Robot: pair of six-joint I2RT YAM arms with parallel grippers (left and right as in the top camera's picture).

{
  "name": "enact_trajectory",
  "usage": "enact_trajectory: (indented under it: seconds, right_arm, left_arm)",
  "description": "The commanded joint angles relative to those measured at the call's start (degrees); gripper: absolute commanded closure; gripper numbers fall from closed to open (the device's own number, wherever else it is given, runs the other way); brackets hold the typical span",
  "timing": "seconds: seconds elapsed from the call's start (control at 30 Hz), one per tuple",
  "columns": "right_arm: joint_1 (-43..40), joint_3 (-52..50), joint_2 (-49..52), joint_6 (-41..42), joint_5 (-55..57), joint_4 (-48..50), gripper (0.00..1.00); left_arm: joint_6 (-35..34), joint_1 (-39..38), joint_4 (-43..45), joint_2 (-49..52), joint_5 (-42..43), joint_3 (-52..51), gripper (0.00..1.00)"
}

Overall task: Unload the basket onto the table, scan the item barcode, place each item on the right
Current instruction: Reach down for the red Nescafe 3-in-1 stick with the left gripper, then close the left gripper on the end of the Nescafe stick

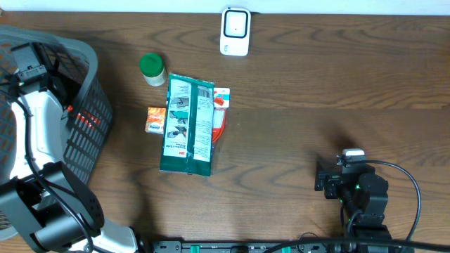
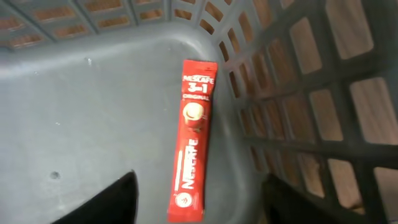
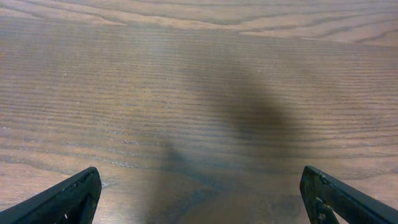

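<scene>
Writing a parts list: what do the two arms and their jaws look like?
Left arm: white shell, black joints, black cables. Right arm: black, silver block on top, green light, looping black cable. Both pairs of jaws are black and taper.

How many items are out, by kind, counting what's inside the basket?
Green flat pack: 1
Red-and-white pack, partly under the green one: 1
Green-lidded jar: 1
Orange box: 1
Red Nescafe sachet, in the basket: 1
White device, at the back: 1
Total: 6
</scene>
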Motion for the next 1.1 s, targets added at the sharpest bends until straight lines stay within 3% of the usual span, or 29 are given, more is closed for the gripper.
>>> enact_trajectory:
  seconds: [0.0, 0.7, 0.8, 1.07]
  right_arm:
    - [-0.15, -0.07, -0.07, 0.87, -0.24, 0.17, 0.01]
    - [-0.15, -0.07, -0.07, 0.87, -0.24, 0.13, 0.01]
    - [-0.15, -0.07, -0.07, 0.87, -0.24, 0.13, 0.01]
    - [-0.15, -0.07, -0.07, 0.87, -0.24, 0.13, 0.01]
  left_arm:
    - [-0.28, -0.07, -0.28, 1.2, -2.34, -0.02, 0.25]
    - [-0.31, -0.09, -0.63, 10.34, -2.32, -0.17, 0.24]
    - [-0.31, -0.13, -0.66, 10.99, -2.32, -0.17, 0.3]
    - [-0.31, -0.2, -0.63, 12.81, -2.32, -0.17, 0.31]
